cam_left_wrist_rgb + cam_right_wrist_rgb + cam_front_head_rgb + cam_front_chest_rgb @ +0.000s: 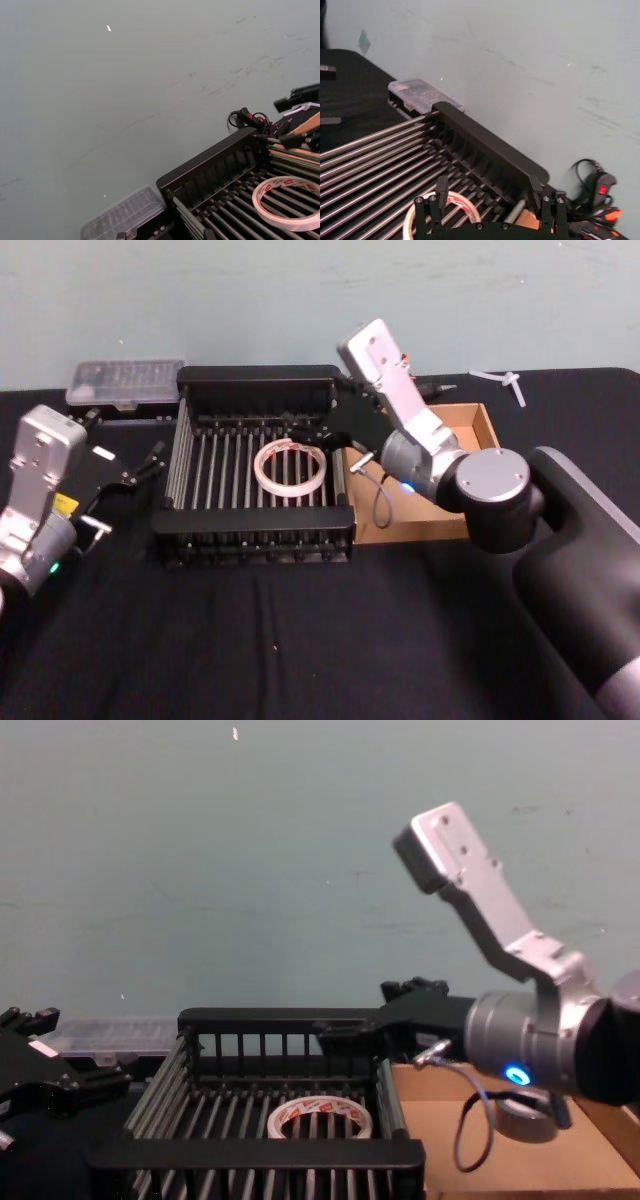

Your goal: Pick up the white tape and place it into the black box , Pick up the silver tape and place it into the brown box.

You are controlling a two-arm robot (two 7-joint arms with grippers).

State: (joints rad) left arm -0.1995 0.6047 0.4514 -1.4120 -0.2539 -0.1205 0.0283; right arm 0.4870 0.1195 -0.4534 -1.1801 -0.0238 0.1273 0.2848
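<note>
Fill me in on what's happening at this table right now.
A two-armed robot is sorting tape rolls into boxes. The white tape lies flat on the bars inside the black box. The silver tape sits in the brown box, partly hidden by the right arm. The right gripper hangs over the border between the two boxes, holding nothing. The left gripper rests beside the black box on the left, idle.

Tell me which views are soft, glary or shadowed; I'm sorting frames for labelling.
Head view: evenly lit, black table nearly featureless, white tape crisp in the black box. Chest view: mildly soft, right arm's blue light glows over the brown box. Both wrist views: flat light, no hard shadows, nearest parts slightly blurred.
</note>
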